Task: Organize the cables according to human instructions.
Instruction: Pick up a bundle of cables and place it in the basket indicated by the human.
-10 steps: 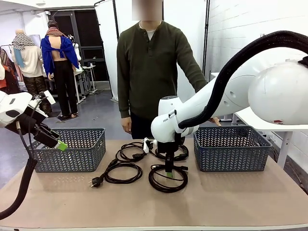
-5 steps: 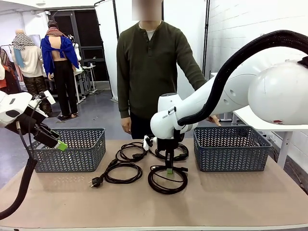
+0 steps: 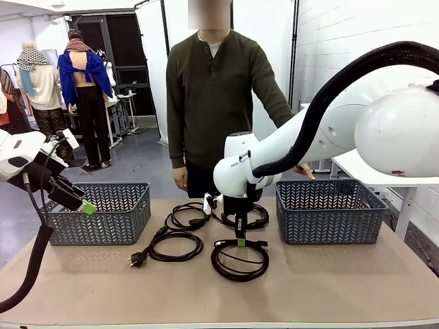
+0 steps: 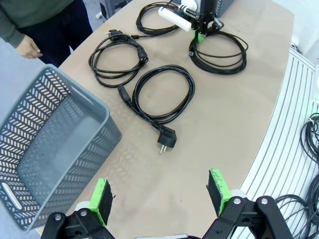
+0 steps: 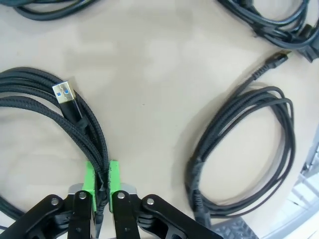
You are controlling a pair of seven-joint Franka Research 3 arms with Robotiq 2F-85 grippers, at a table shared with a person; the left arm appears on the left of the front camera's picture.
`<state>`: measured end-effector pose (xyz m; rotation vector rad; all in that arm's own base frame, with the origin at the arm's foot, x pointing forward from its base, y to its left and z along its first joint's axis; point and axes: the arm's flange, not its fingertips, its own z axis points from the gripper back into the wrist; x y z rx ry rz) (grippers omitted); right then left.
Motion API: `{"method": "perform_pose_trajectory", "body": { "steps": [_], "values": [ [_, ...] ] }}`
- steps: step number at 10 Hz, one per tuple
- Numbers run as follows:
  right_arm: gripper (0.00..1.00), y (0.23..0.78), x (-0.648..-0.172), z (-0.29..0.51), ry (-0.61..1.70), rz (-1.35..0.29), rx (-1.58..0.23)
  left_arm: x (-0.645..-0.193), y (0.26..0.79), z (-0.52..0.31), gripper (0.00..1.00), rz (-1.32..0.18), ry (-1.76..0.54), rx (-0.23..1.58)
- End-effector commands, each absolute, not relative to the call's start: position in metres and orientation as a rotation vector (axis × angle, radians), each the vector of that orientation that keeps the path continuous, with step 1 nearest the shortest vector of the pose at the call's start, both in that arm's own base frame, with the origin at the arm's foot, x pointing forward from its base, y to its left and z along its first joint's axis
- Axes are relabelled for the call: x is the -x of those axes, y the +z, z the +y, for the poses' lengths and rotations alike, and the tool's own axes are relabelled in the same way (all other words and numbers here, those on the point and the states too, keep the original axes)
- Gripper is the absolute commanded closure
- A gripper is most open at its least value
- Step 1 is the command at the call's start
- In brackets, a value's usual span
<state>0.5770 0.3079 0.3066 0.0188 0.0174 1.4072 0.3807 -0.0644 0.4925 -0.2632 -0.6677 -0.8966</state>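
Fingers [image 5: 90,177] of your right gripper [image 5: 101,170] are pinched narrow around the strand bundle of the braided coil [image 3: 240,260], the cable nearest the robot's side of the desk [image 3: 329,288]. The grip sits on the coil's far rim. You cannot tell whether the loop has left the surface. The loop looks flat and close to round, reading slightly longer left to right in the front view, though foreshortening may account for that. Its USB plug [image 5: 65,95] lies along the strands, metal end pointing away from the fingers. Your left gripper [image 4: 159,195] hangs with its pads spread wide on nothing, above the near side of the left basket [image 3: 103,223]. Going farther, the second coil [image 3: 175,245] lies flat to the left with its mains plug toward the near-left. The third coil [image 3: 186,215] and fourth coil [image 3: 259,219] lie beyond, the fourth partly behind the right arm. Progress, judged: none sorted yet. All four cables are between the baskets, and no cable shows in the left basket or the right basket [image 3: 329,223]. One pick is in hand; four placements remain. The person [image 3: 219,89] stands at the far edge, one arm held out toward the right basket, so that basket can be read as the destination from the pose.
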Motion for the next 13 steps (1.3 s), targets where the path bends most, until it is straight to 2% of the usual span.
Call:
{"method": "perform_pose_trajectory", "body": {
  "steps": [1,5,9,13],
  "values": [
    [1.0,0.327,-0.553,0.304,1.407,0.038,-0.073,-0.382,0.491,-0.061,0.0,-0.673,-0.912,0.279],
    [1.0,0.409,-0.538,0.288,1.446,0.107,-0.101,-0.382,0.491,-0.061,0.0,-0.673,-0.912,0.279],
    [1.0,0.475,-0.544,0.229,1.467,0.098,-0.086,-0.382,0.491,-0.061,0.0,-0.673,-0.912,0.279],
    [1.0,0.506,-0.585,0.158,1.433,0.092,-0.045,-0.382,0.491,-0.061,0.0,-0.673,-0.912,0.279]
  ]
}}
